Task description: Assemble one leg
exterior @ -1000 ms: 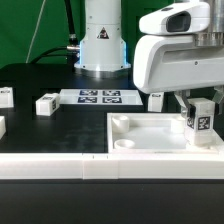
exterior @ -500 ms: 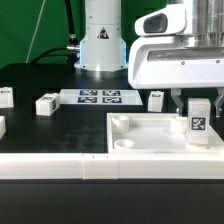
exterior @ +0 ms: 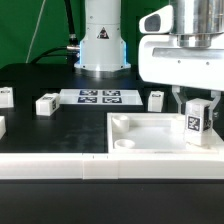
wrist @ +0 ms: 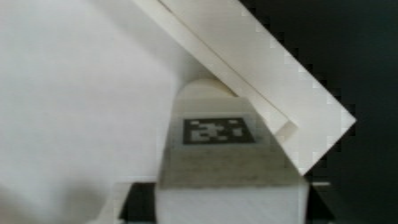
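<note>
1. In the exterior view, we see the claw (exterior: 197,108) closed on the leg (exterior: 197,124), one finger on each side of the block.
2. The leg stands upright with its black-and-white tag facing the camera. It is at the exterior view's right, over the right end of the white panel (exterior: 150,132).
3. We cannot tell from here whether the leg's lower end touches the panel.
4. The panel lies flat on the black surface (exterior: 40,130), at the near right.
5. The marker board (exterior: 100,97) lies farther back, in front of the arm's base (exterior: 101,45).
6. A loose leg (exterior: 157,100) sits just behind the panel, another loose leg (exterior: 47,104) lies left of the marker board, and a third loose leg (exterior: 5,96) is at the far left.
7. In the wrist view, we see the leg (wrist: 222,155) running down from the claw, tag toward the camera, with a dark finger (wrist: 139,198) at each side.
8. Its tip lies in the corner where the panel's raised rim (wrist: 249,60) turns; the panel's flat face (wrist: 80,100) fills one side and the black surface (wrist: 347,40) lies beyond the rim.
</note>
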Controlling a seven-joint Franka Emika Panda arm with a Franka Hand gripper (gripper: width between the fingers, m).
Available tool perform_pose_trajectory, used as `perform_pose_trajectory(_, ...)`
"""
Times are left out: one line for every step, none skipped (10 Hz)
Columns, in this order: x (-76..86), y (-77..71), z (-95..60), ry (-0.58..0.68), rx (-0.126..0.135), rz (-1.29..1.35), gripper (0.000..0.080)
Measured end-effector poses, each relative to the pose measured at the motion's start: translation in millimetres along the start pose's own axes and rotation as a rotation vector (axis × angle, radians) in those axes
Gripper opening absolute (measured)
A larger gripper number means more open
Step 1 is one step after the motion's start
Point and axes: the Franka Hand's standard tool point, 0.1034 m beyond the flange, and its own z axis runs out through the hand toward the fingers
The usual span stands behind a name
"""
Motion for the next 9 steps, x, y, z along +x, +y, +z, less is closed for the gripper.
perform_pose_trajectory(-0.2,0.1,-0.1,0.000,-0.001,0.089,0.0291)
perform_pose_trajectory(0.0,0.6,0.1,-0.004,-0.002,0.186,0.0291)
perform_pose_trajectory(0.5,0.8,0.2,-0.008,0.000,0.241,0.0291)
perform_pose_trajectory(0.5,0.9,0.3,-0.008,0.000,0.263,0.0291)
perform_pose_trajectory(0.0,0.6,0.5,-0.009,0.000,0.256,0.0291)
perform_pose_trajectory(0.1,0.4,0.4,-0.009,0.001,0.211,0.0407)
perform_pose_trajectory(0.6,-0.5,-0.3,-0.008,0.003,0.190,0.0575)
perform_pose_trajectory(0.7,-0.5,-0.3,-0.007,0.003,0.058,0.0629)
perform_pose_trajectory(0.6,-0.6,0.1,-0.003,0.003,-0.074,0.0629)
